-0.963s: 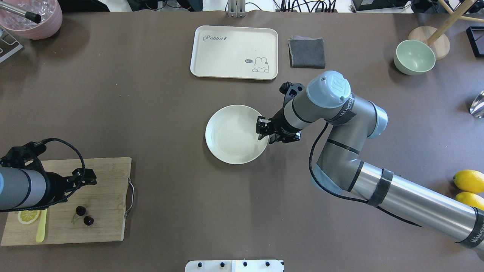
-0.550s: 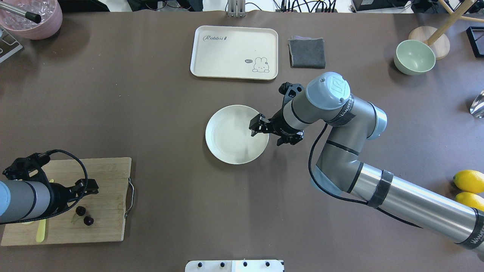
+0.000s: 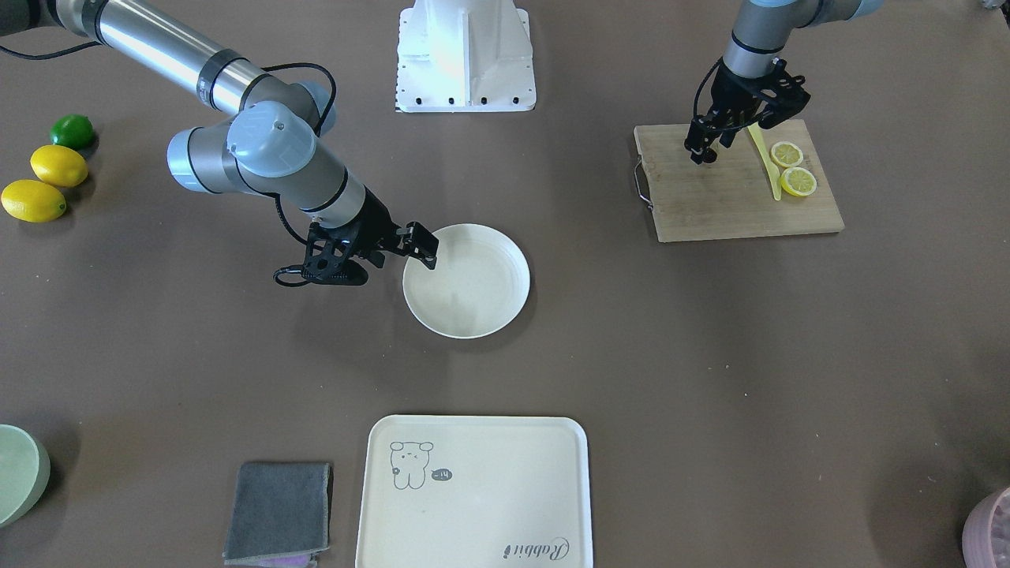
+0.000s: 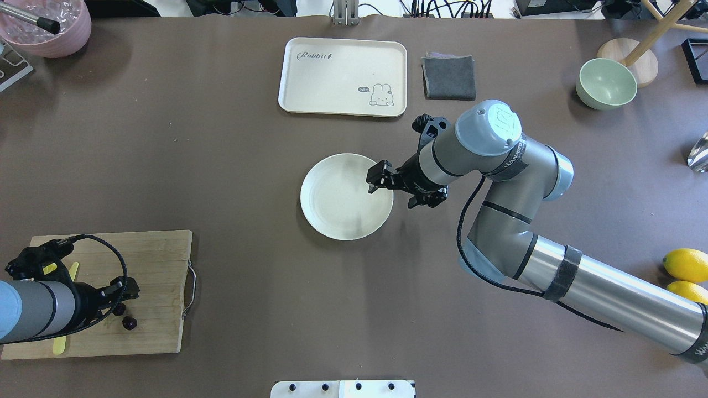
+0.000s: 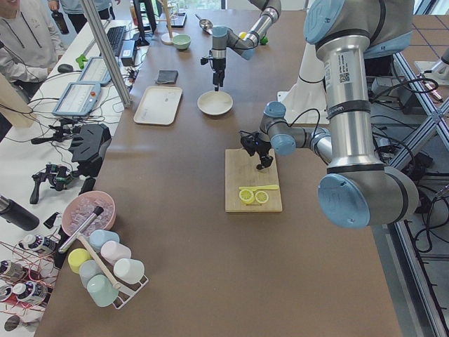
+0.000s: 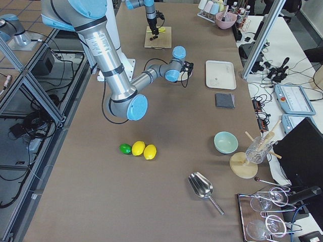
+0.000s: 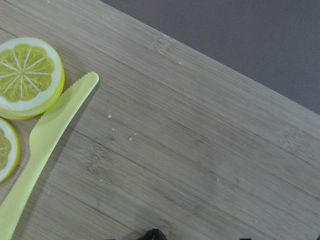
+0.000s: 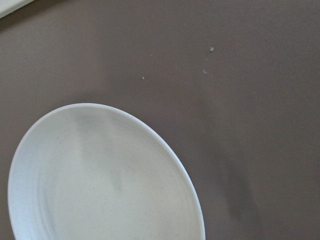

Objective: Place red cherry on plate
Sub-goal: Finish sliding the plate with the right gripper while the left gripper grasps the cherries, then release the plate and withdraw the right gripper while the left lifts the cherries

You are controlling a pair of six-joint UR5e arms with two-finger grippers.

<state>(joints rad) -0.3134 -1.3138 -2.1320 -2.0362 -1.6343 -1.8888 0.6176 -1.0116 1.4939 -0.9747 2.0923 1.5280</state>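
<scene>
- Cherry pair (image 4: 129, 323) on the wooden board (image 4: 160, 265), near the board's edge closest to the robot.
- Left gripper (image 4: 126, 293) just above it, jaws apart, holding nothing.
- Right gripper (image 4: 377, 178) over the rim of the plate (image 4: 332, 204), jaws apart too.
- That plate in the middle of the worktop (image 4: 221, 166).

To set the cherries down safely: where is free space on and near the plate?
The plate is empty; only the right gripper hangs over its rim on the side away from the cutting board. The table between plate and board is bare. Crowded: the board, with lemon slices, knife, left gripper and cherries.
</scene>
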